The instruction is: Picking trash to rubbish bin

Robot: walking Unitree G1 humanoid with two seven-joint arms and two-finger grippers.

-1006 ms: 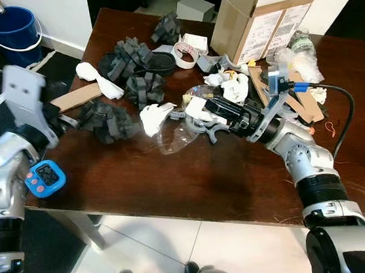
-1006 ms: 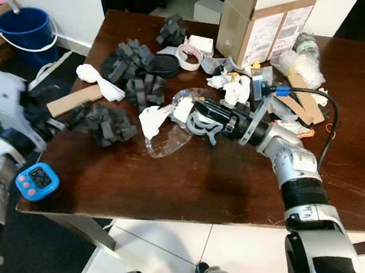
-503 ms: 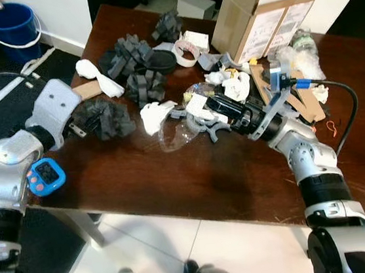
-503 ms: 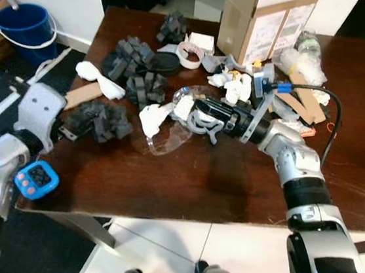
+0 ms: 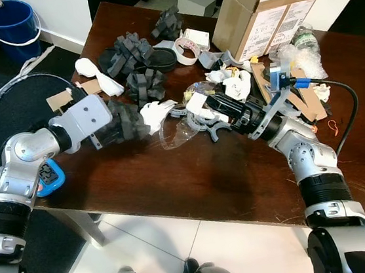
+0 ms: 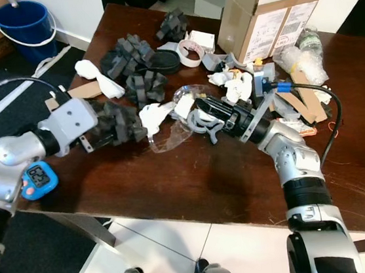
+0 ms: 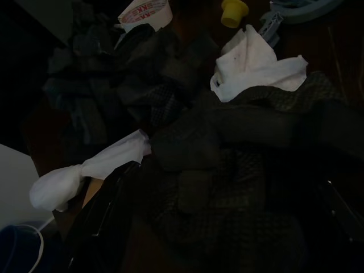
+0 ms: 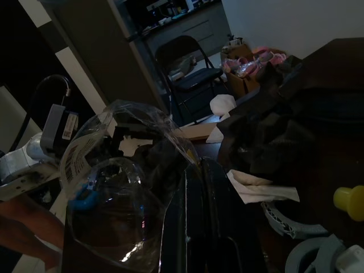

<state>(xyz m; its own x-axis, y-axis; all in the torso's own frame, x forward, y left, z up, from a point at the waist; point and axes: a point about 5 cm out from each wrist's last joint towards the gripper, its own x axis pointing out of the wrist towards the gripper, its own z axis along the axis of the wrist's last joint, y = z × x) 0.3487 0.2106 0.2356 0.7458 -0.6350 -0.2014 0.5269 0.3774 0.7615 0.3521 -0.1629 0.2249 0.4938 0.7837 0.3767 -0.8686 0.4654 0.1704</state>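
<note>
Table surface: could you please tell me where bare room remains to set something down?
The table is bare along its near edge, between the left gripper and the right gripper, and at its near right corner. Its far half is crowded, from the foam pieces to the cardboard box.

I note a dark brown table (image 5: 195, 188), dark grey foam pieces (image 5: 135, 55), white crumpled tissue (image 5: 156, 115), a blue bucket (image 5: 6, 23), a blue timer (image 5: 47, 177), and a tan cardboard box (image 5: 266, 5).
</note>
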